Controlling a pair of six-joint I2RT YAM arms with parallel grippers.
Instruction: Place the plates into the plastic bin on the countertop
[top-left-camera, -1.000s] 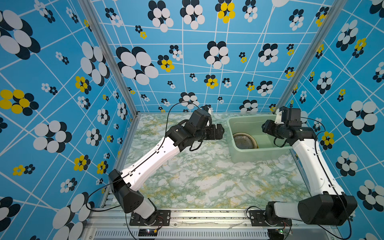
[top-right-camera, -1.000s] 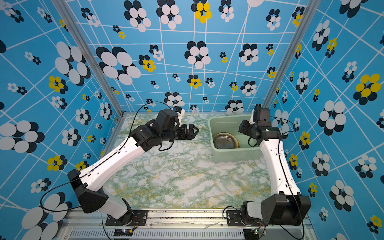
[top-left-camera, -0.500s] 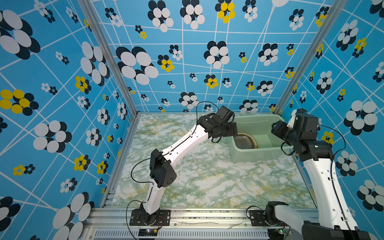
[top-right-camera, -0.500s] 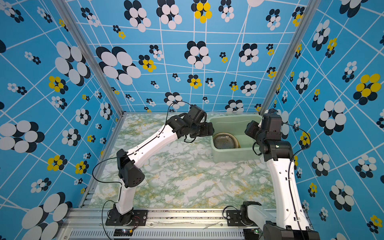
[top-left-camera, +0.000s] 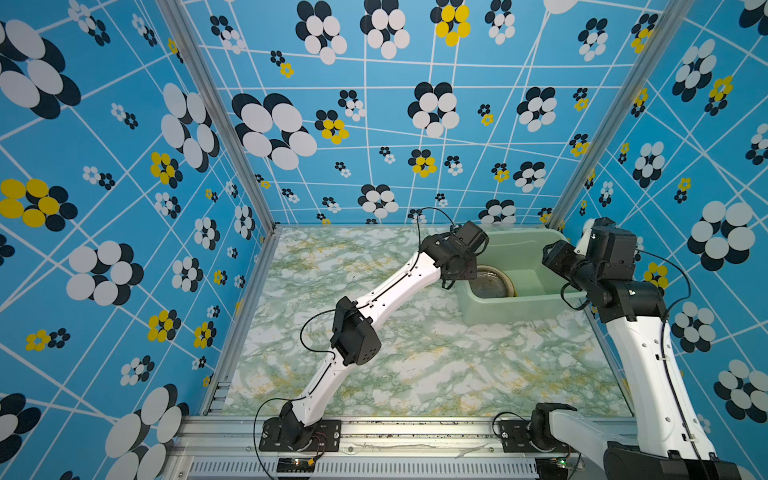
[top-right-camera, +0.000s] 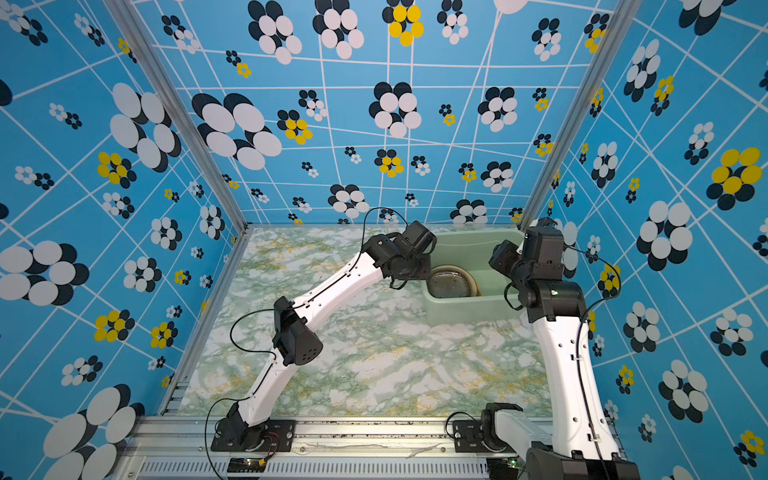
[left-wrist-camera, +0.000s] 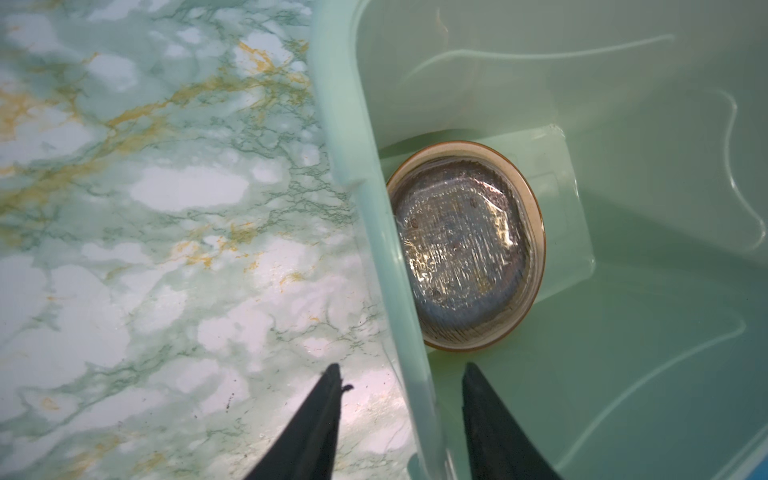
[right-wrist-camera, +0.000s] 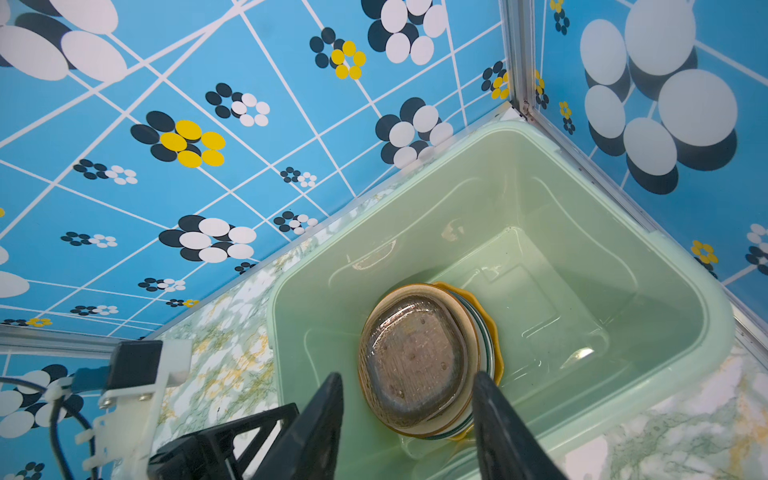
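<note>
- Nearest, the countertop (top-left-camera: 415, 357) shows only marble in both top views: zero plates on it, so the task looks done or nearly so.
- Next, the left gripper (left-wrist-camera: 401, 370) stands astride a side wall of the plastic bin (top-left-camera: 523, 309), one finger over the marble and one inside. Its jaws are spread, and I see no contact with the wall.
- Risk: if those jaws press together they pinch the wall, and any pull would then drag or tilt the bin and jolt its load.
- Inside, close against that wall, the plates (left-wrist-camera: 461, 245) sit as one stack on the bin floor.
- Layers I can count:
  - one clear glass plate (right-wrist-camera: 409, 353) on top
  - one beige plate (left-wrist-camera: 535, 224) under it
  - green-striped edges (right-wrist-camera: 484, 345) below
  - one yellow scalloped plate (right-wrist-camera: 498, 357), the lowest seen
  - That makes at least four; the full number is hidden.
- Risk: the upper plates sit off-centre on the yellow one, so a knock could slide them.
- Beyond, the right gripper (right-wrist-camera: 409, 376) hangs over the bin's right end, to the right of the stack, jaws spread, pinching nothing. A straight drop would strike the glass.
- Farthest, the bin is tucked into the corner of the blue flowered walls (top-left-camera: 374, 124).
- Totals: two grippers, one bin, one stack.
</note>
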